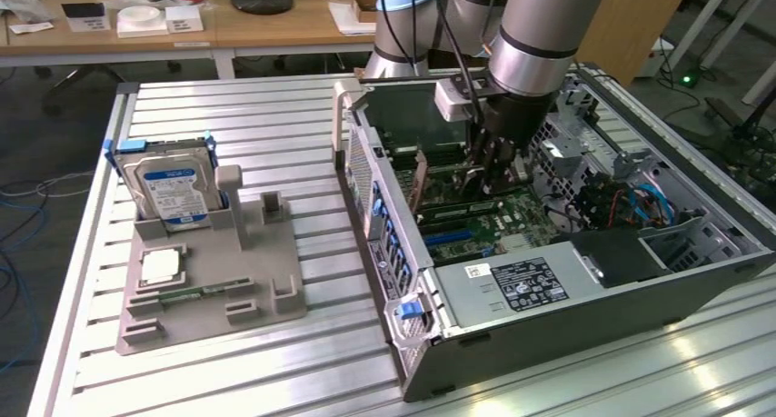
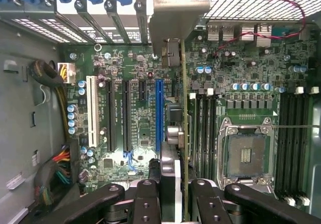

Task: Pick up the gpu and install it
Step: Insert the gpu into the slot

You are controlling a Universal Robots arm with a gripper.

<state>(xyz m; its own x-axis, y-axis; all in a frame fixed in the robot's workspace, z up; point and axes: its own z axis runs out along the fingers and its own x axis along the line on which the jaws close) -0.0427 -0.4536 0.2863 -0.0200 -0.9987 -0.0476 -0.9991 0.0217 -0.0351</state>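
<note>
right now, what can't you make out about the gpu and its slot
Wrist view: the gpu is edge-on, so its faces are hidden.
Wrist view: the slot beneath it is covered by the card itself; seating cannot be told.
Exterior view: the gripper blocks where the gpu meets the motherboard.

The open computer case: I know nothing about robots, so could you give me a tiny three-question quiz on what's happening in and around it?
1. True or false: the gripper is shut on the gpu inside the computer case.
2. Where is the hard drive? A) inside the case; B) standing upright in the grey holder; C) in the robot's grasp.
3. Fill in the blank: the processor socket is ____ (empty or filled).

Key: 1 true; 2 B; 3 empty.
</note>
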